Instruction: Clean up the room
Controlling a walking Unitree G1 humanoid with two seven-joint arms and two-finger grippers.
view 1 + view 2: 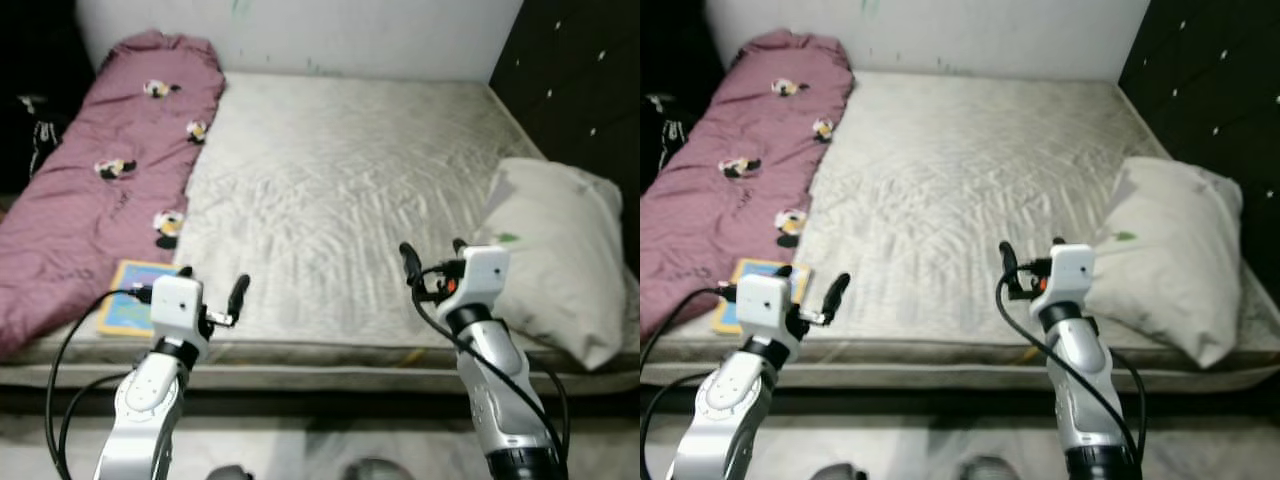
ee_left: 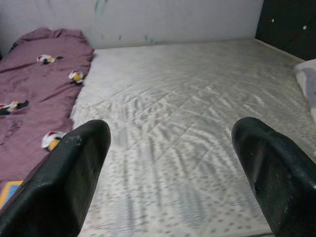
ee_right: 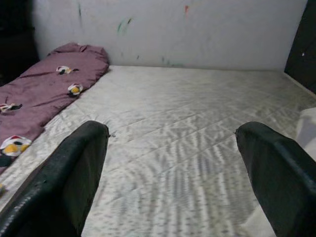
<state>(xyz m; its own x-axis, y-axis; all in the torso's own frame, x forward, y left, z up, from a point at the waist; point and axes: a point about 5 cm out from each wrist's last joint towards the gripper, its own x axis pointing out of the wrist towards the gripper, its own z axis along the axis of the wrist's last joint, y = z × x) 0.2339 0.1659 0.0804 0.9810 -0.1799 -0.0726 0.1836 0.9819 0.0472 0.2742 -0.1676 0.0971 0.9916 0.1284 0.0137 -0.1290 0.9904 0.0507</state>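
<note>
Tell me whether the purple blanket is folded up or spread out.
Spread out. The purple blanket lies lengthwise along the robot's left side of the mattress, rumpled, its near end beside a blue book.

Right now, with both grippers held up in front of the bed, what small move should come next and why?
Probably ease the left gripper toward the book near the mattress edge. It is the closest loose item, beside the maroon blanket; the gripper is open and holds nothing. The right gripper, also open, sits near the pillow.
</note>
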